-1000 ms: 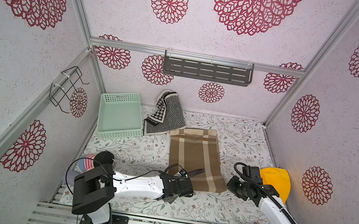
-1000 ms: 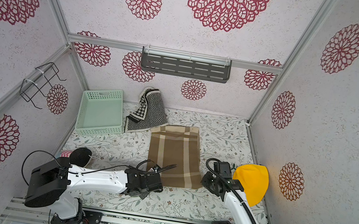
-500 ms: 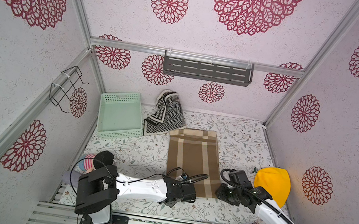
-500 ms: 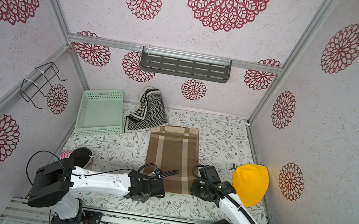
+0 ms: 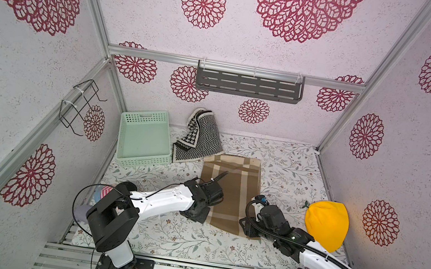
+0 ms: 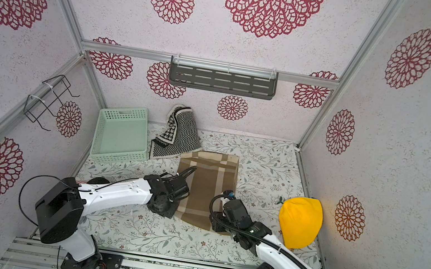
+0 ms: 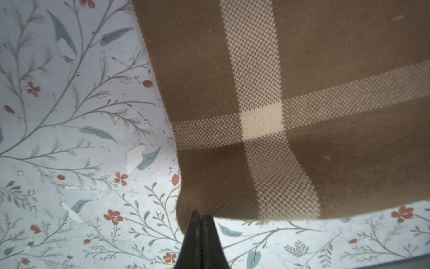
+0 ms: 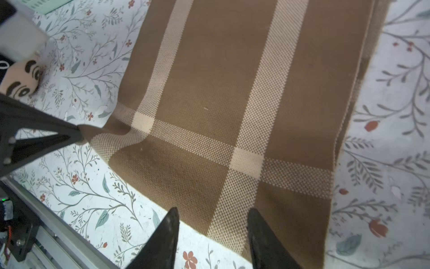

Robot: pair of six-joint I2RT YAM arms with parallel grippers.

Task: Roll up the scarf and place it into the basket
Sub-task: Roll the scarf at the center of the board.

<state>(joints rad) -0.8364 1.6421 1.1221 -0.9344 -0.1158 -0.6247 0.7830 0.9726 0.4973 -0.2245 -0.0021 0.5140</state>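
The brown check scarf (image 5: 232, 184) lies flat and unrolled on the table. Its near corner is pinched in the closed left pincer (image 7: 200, 215), while the right pincer (image 8: 213, 212) hangs over the same hem, jaws parted and empty. To my eye the roll is only starting: the right jaws must close on the hem beneath them, then both turn it over toward the far end, with the basket (image 5: 145, 160) sitting empty well beyond the left pincer.

Bright, even light, soft shadows; both top views sharp, edges bowed; wrist views softer, shadow over part of scarf (image 7: 302, 69).
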